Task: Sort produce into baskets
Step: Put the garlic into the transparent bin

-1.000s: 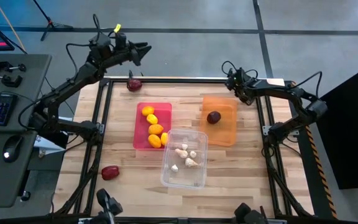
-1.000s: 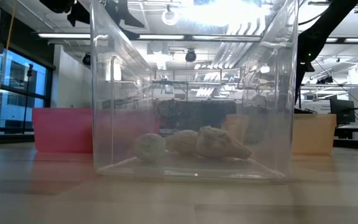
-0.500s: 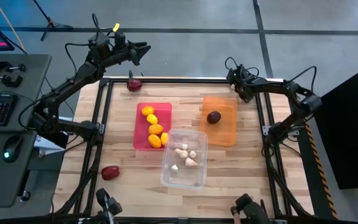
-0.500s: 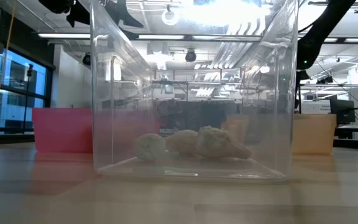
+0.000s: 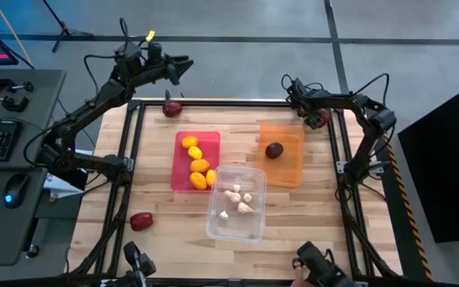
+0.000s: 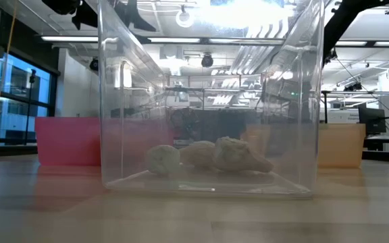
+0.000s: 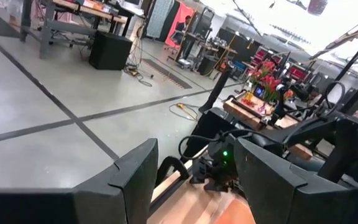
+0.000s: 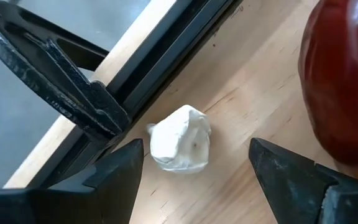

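Observation:
My right gripper is open at the table's far right corner, by the far edge. In the right wrist view its fingers stand on either side of a small white garlic bulb lying on the wood, without touching it. A dark red beet lies beside the bulb and also shows in the high view. My left gripper is open and empty, raised beyond the far left edge. The pink bin holds lemons, the orange bin one beet, and the clear bin garlic bulbs.
Two more beets lie loose on the table: one at the far edge, one near the left front. The black frame rail runs close behind the garlic bulb. In the low view the clear bin stands in front of the pink and orange bins.
My right arm has swung its gripper toward the table's far edge, its elbow going farther back. This has uncovered the beet at the far right corner in the high view. The produce and bins have not moved.

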